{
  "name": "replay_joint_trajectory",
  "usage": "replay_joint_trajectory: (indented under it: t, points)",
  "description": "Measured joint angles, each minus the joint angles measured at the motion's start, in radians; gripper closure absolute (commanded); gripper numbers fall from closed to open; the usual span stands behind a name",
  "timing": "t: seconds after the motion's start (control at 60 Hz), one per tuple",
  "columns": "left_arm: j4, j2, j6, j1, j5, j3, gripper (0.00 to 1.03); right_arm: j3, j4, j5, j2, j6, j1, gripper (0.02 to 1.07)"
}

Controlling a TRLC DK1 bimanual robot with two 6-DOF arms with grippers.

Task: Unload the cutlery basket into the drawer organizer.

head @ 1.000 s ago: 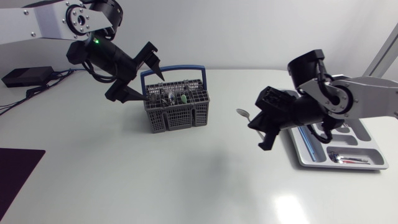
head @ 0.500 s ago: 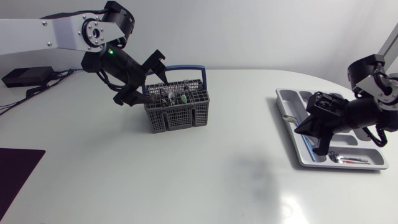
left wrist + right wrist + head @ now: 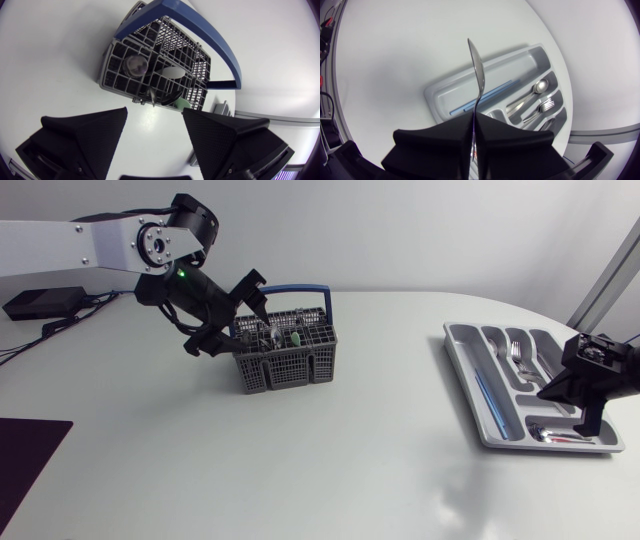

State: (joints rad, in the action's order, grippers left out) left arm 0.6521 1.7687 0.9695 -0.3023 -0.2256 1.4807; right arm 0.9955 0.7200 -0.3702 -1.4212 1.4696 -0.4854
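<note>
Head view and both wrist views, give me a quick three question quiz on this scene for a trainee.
1. True or false: the right claw is shut on a spoon.
2. The left claw, with the cutlery basket ahead of it, is: A open; B shut on the basket; C shut on a spoon.
3. Fill in: the basket's handle is coloured ____.
Key: 1 true; 2 A; 3 blue.
</note>
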Motion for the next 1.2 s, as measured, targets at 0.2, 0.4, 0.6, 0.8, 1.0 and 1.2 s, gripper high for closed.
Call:
replay_joint_trajectory:
  t: [0.2, 0.4, 0.6, 0.8, 1.0, 1.2]
  points:
    - [-0.011, 0.000, 0.000, 0.000, 0.000, -0.013, 0.27, 0.041, 0.006, 0.000, -0.053, 0.142, -0.118, 1.02]
    - [-0.027, 0.000, 0.000, 0.000, 0.000, -0.014, 0.27, 0.094, -0.007, 0.016, -0.159, 0.252, -0.200, 1.02]
    - [-0.047, 0.002, 0.000, 0.000, 0.022, -0.022, 0.39, 0.093, -0.067, 0.060, -0.222, 0.304, -0.218, 1.02]
    - [-0.053, 0.002, 0.000, 0.000, 0.026, -0.033, 0.39, 0.025, -0.182, 0.111, -0.242, 0.343, -0.218, 1.02]
    - [-0.067, 0.002, 0.000, 0.000, 0.035, -0.035, 0.45, -0.053, -0.288, 0.159, -0.276, 0.361, -0.216, 0.80]
    - [-0.070, 0.002, 0.000, 0.000, 0.044, -0.040, 0.46, -0.061, -0.303, 0.167, -0.277, 0.365, -0.216, 0.30]
